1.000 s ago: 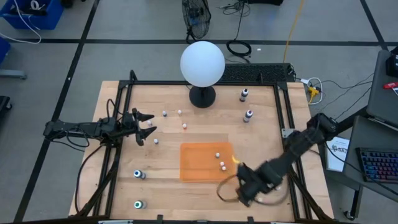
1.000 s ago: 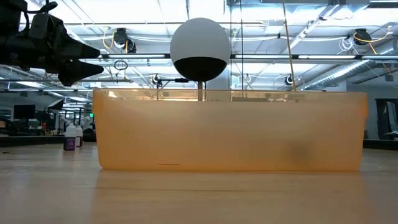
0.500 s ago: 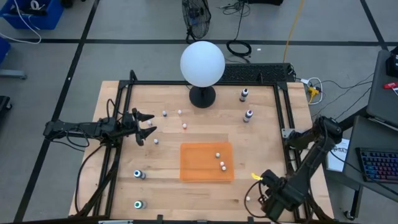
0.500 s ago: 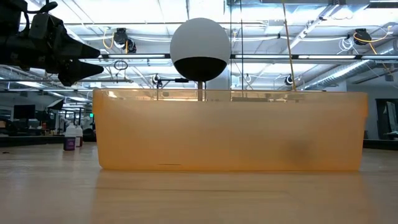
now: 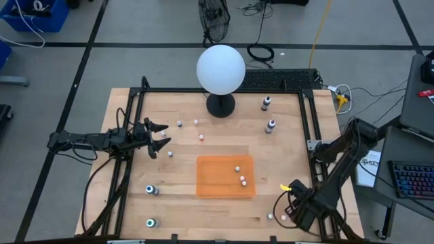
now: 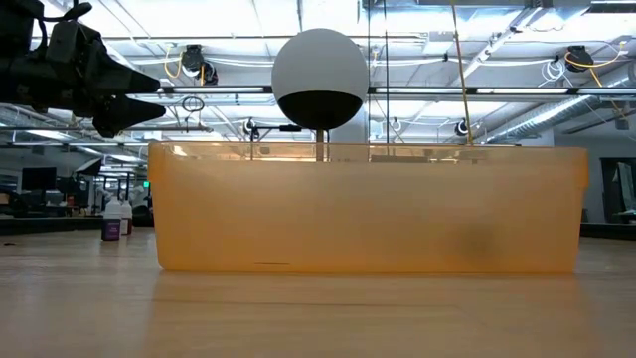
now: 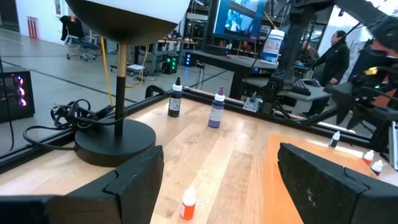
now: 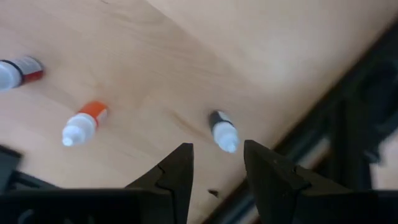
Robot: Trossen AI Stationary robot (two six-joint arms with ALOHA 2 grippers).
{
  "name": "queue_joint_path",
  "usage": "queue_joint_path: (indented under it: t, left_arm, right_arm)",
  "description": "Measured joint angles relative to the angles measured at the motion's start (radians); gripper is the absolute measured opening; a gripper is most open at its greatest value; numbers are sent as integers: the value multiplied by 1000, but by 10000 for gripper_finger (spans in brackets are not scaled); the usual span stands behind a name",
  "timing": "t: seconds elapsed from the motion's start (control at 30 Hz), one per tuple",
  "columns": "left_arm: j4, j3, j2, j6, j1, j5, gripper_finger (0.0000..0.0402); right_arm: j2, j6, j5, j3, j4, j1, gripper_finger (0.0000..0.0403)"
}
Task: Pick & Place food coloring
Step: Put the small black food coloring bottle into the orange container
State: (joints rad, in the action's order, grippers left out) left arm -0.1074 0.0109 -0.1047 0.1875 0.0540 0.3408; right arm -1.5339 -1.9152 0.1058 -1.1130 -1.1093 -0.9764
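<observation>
Small white-capped food coloring bottles lie scattered on the wooden table (image 5: 183,203). Three lie on the orange mat (image 5: 217,177). Near the table's near right corner lie a black one (image 8: 221,129), an orange one (image 8: 84,122) and a red one (image 8: 18,70). My right gripper (image 8: 217,150) hangs open above that corner (image 5: 293,211), pointing down, and the black bottle shows between its fingers, below them. My left gripper (image 5: 157,139) waits open and level at the table's left side.
A white globe lamp (image 5: 220,70) on a black base stands at the far middle. Taller bottles stand at the far right (image 5: 266,102), (image 5: 270,126) and the near left (image 5: 150,190), (image 5: 150,222). Black frame rails (image 5: 313,129) border the table.
My right gripper has swung from the mat's near right corner toward the table's near right corner, sinking and rolling about its own axis. It now hangs over the loose bottles there. Its jaw gap looks unchanged.
</observation>
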Motion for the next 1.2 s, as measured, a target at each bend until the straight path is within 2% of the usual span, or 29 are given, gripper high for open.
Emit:
queue_joint_path:
  t: [0.23, 0.4, 1.2]
  left_arm:
    - [0, 0, 0, 0, 0, 0, 310]
    - [0, 0, 0, 0, 0, 0, 310]
    - [0, 0, 0, 0, 0, 0, 310]
  right_arm:
    - [127, -88, 24, 239, 273, -1, 130]
    - [157, -115, 82, 337, 384, -1, 130]
    - [145, -160, 110, 346, 379, -15, 126]
